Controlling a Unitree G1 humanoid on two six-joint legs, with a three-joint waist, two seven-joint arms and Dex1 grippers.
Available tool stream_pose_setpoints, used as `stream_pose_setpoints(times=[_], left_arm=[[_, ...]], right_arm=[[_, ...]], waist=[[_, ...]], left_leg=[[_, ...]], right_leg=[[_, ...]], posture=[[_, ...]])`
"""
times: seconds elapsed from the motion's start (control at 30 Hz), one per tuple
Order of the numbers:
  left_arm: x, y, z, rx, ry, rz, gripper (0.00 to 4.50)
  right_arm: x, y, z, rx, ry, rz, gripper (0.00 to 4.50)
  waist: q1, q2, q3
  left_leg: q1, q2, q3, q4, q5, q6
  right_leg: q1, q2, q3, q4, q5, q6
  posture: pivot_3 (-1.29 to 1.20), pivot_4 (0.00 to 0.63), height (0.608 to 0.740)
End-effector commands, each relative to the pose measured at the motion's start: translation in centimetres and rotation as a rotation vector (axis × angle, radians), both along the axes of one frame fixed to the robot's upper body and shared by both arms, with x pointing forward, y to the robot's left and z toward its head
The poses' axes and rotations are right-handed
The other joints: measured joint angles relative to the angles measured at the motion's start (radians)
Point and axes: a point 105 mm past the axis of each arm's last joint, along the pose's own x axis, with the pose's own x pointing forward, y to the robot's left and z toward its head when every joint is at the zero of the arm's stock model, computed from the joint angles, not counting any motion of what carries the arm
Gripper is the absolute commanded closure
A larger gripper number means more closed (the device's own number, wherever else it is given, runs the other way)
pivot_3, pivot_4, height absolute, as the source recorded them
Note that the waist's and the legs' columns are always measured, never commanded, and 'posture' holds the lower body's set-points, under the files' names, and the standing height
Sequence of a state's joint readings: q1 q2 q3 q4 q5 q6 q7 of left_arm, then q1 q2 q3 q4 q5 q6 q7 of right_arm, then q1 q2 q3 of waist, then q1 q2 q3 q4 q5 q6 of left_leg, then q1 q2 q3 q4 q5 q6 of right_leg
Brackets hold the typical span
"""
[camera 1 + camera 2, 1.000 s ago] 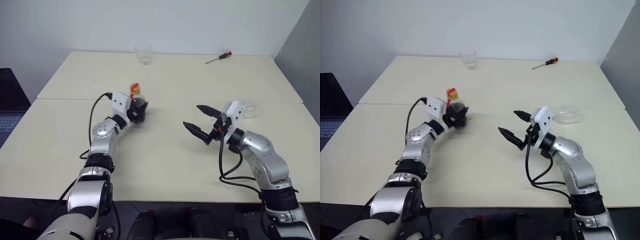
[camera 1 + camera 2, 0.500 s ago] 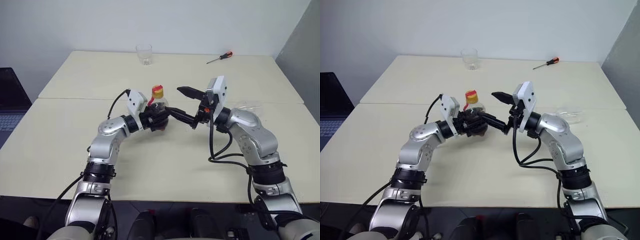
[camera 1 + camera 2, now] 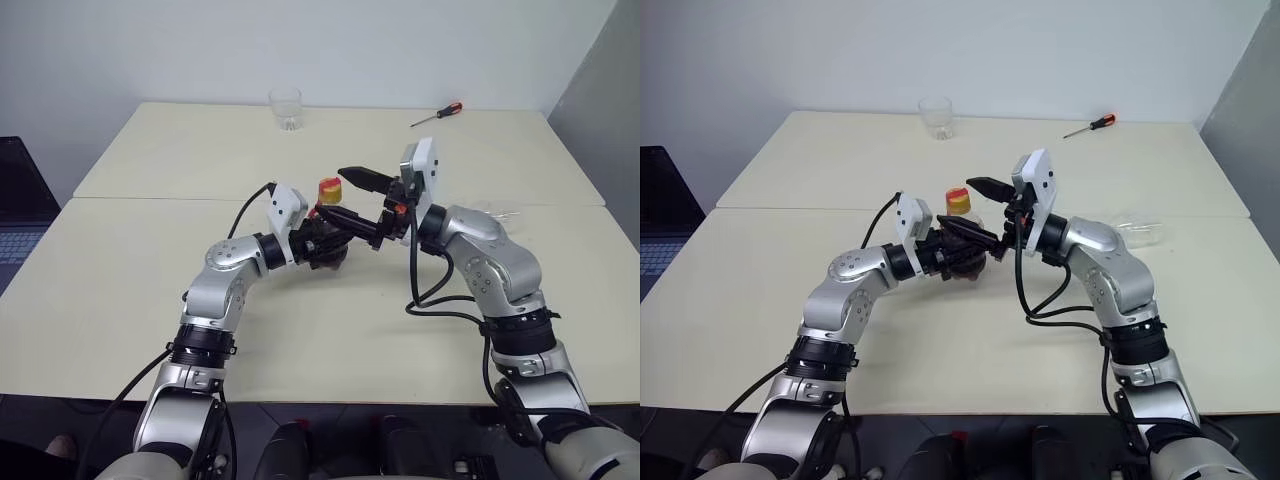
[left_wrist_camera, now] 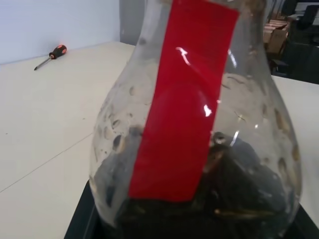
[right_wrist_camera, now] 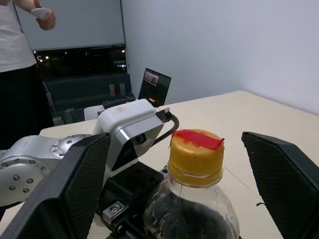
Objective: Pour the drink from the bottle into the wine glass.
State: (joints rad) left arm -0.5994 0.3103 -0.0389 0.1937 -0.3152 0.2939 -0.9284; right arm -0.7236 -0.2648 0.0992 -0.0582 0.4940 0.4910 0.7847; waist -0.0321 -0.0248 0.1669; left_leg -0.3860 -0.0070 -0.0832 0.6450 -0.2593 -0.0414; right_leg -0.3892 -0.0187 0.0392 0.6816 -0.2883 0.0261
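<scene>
Two grippers meeting above the middle of the cream worktop (image 3: 130, 290). Left gripper (image 3: 322, 240) clamped on the rounded body of the bottle (image 3: 328, 225), jaws narrow around it, holding it upright just above the surface. Dark drink (image 4: 234, 189) low in the bottle, red strip (image 4: 184, 99) running up its side, yellow cap (image 5: 195, 155) on, with a red patch on top. Right gripper (image 3: 350, 198) pointing in from the right, jaws spread wide, one finger on each side of the cap, apart from it. Wine glass (image 3: 495, 212) lying on its side on the worktop behind the right arm, well apart from the bottle. Clear tumbler (image 3: 286, 108) upright at the far edge, screwdriver (image 3: 436, 115) near the far right corner. Laptop (image 3: 18, 215) off the worktop's left side. Person (image 5: 22, 64) standing in the background of the right wrist view.
</scene>
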Motion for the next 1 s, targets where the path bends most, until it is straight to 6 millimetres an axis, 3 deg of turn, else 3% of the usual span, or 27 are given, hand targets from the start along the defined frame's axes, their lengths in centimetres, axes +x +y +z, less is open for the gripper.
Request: stream_pose_setpoints(times=[0.03,0.13,0.4,0.73,0.83,1.0], left_arm=[[-0.5,-0.6,2.1,-0.023,-0.078,-0.042,2.45],[-0.9,-0.9,1.8,-0.013,-0.077,-0.063,2.45],[-1.5,-1.2,1.5,-0.002,-0.075,-0.087,2.45],[-1.4,-1.1,1.7,0.001,-0.081,-0.081,2.45],[-1.4,-1.1,1.9,0.001,-0.085,-0.083,2.45],[-1.8,-1.3,1.9,0.001,-0.085,-0.099,2.45]], right_arm=[[-0.3,0.2,1.6,0.026,-0.047,0.022,0.0],[-0.2,0.5,1.5,0.022,-0.029,0.036,0.0],[0.2,1.0,1.7,0.028,0.014,0.05,2.72],[0.2,1.1,1.6,0.007,0.021,0.072,2.72],[0.2,1.0,1.6,0.002,0.024,0.083,3.19],[0.3,0.9,1.6,-0.001,0.02,0.088,3.2]], waist=[[0.0,0.0,0.0],[0.0,0.0,0.0],[0.0,0.0,0.0],[0.0,0.0,0.0],[0.0,0.0,0.0],[0.0,0.001,0.0]], left_leg=[[0.0,0.0,0.0,0.0,0.0,0.0],[0.0,0.0,0.0,0.0,0.0,0.0],[0.0,0.0,0.0,0.0,0.0,0.0],[0.0,0.0,0.0,0.0,0.0,0.0],[0.0,0.0,0.0,0.0,0.0,0.0],[0.0,0.0,0.0,0.0,0.0,0.0]], right_leg=[[0.0,0.0,0.0,0.0,0.0,0.0],[0.0,0.0,0.0,0.0,0.0,0.0],[0.0,0.0,0.0,0.0,0.0,0.0],[0.0,0.0,0.0,0.0,0.0,0.0],[0.0,0.0,0.0,0.0,0.0,0.0],[0.0,0.0,0.0,0.0,0.0,0.0]], posture=[[0.0,0.15,0.74],[0.0,0.15,0.74],[0.0,0.15,0.74],[0.0,0.15,0.74],[0.0,0.15,0.74],[0.0,0.15,0.74]])
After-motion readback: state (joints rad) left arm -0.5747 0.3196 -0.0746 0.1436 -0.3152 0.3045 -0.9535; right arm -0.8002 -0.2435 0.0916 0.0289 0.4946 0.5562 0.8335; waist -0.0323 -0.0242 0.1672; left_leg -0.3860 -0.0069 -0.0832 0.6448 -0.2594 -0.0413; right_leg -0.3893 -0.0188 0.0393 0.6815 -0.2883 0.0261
